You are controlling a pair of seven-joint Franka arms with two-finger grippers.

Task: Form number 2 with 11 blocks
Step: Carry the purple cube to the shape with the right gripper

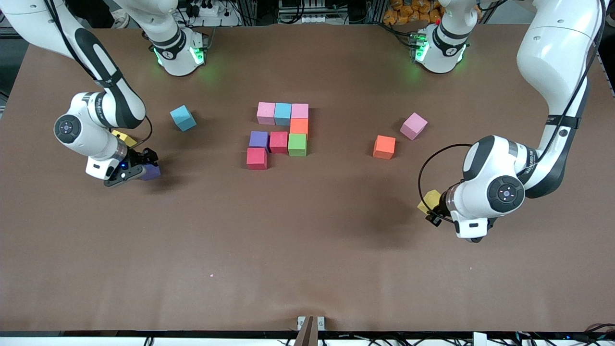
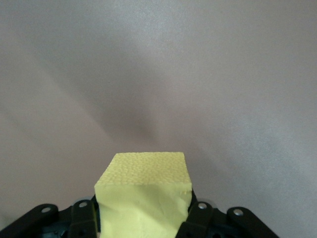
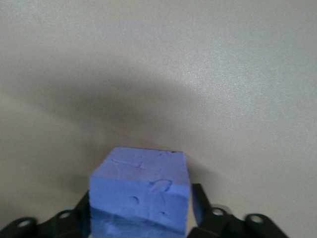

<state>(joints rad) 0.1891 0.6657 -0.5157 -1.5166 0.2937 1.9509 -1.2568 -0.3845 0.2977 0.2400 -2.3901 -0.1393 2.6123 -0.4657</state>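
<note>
Left gripper (image 1: 434, 209) is clamped on a yellow block (image 2: 143, 196). Right gripper (image 1: 144, 166), at nine o'clock from the partial number 2 (image 1: 281, 135) mid-table, has its fingers around a purple block (image 3: 141, 196).

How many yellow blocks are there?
2. One block is held in the left gripper, over the left arm's end of the table. The other block lies by the right arm, half hidden. More could hide under the arms.
</note>
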